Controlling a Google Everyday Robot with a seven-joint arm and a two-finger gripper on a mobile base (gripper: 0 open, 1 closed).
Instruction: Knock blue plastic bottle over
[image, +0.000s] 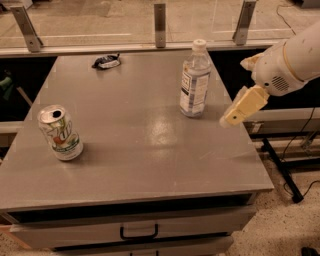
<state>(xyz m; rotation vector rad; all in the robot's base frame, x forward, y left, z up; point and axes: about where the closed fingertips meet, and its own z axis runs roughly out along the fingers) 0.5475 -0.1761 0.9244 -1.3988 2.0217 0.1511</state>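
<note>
Nearest to the camera is a grey drawer front with a dark pull handle (139, 233), under the front edge of the flat grey worktop (150, 160). At about 8 o'clock on the worktop stands an opened silver-green soda can (60, 133), upright and well apart from everything else.

At 3 o'clock, just over the right edge of the worktop, hangs the cream-coloured hand (239, 110) on its white arm (290, 62). It is pointing down and to the left. It is fully open.

The clear, faintly bluish plastic bottle with white cap and white-and-blue label (194, 80) stands upright at about 1 o'clock on the worktop. The hand is near it, at its 4 o'clock side, and is not touching it.

I judge the bottle to be light, tall and narrow, with thin walls that give a little. It needs no grasp. A sideways push high on the body, near the shoulder, should tip it, while a low push may only slide it on the smooth, slightly shiny surface.

At 11 o'clock lies a small crumpled black packet (106, 61). Behind the worktop there are metal posts (159, 24) holding a glass panel, and a speckled floor (280, 225) is on the right.
</note>
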